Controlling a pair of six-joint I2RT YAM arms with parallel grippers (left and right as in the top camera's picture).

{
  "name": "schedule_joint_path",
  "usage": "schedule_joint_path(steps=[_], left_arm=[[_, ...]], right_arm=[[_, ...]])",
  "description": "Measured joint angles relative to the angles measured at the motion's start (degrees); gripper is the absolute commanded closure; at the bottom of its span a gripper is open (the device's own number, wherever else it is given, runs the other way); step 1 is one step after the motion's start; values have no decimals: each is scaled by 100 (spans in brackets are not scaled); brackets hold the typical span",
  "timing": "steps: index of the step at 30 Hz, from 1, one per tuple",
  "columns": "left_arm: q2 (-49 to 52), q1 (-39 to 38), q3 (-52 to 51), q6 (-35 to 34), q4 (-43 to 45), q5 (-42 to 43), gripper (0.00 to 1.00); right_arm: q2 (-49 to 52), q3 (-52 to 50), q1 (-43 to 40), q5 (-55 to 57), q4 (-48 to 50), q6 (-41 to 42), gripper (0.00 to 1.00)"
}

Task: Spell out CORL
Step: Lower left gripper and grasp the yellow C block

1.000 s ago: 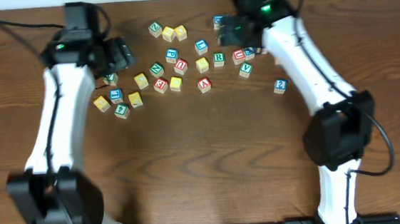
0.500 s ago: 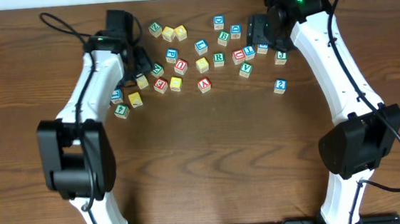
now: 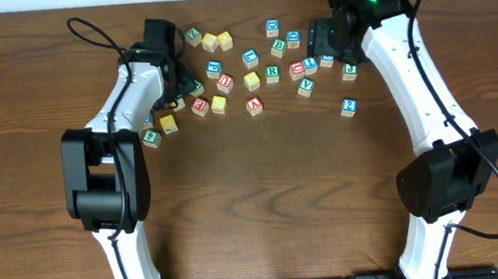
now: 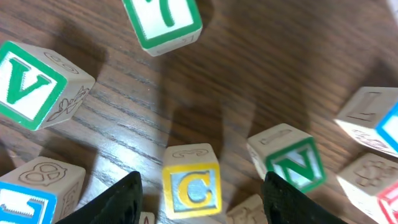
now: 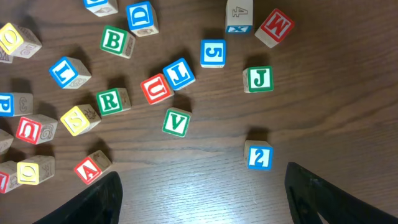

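Change since 0.5 s before: the left gripper (image 4: pixel 200 194) had shifted right, further into the block cluster; the right arm held the same pose.
Left jaws: spread apart, gripping nothing; one dark finger stood on each side of the C block (image 4: pixel 191 188), with no contact visible in the wrist view.
C block: yellow frame, yellow letter, flat on the table (image 3: pixel 261 183), between a green N block (image 4: pixel 292 163) and a blue-framed block (image 4: pixel 31 193).
Right gripper (image 5: pixel 202 190): jaws wide and empty, over bare wood near the V block (image 5: pixel 176 122).
R block (image 5: pixel 112 101): green, near a red U block (image 5: pixel 155 88).
L block (image 5: pixel 179 73): blue, just beside the U block.
O block (image 5: pixel 31 169): yellow, at the left edge of the right wrist view.
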Motion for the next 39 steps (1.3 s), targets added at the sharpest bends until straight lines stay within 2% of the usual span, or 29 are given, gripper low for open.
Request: schedule_joint_path(steps=[7, 9, 11, 17, 20, 25, 32, 39], left_arm=[[249, 0, 0, 2, -7, -142, 39], [254, 0, 0, 0, -2, -155, 42], [254, 0, 0, 4, 4, -166, 51], [254, 0, 0, 2, 4, -203, 52], [254, 0, 0, 0, 4, -205, 57], [256, 0, -2, 0, 7, -223, 59], [256, 0, -39, 2, 7, -225, 69], [256, 0, -39, 0, 7, -232, 70]], right_arm=[[0, 0, 0, 13, 0, 2, 21], [0, 0, 0, 52, -2, 0, 21], [0, 0, 0, 83, -2, 0, 20], [0, 0, 0, 103, -2, 0, 19], [0, 0, 0, 103, -2, 0, 19], [0, 0, 0, 103, -2, 0, 18], [0, 0, 0, 103, -2, -2, 15], [0, 0, 0, 103, -2, 0, 14]])
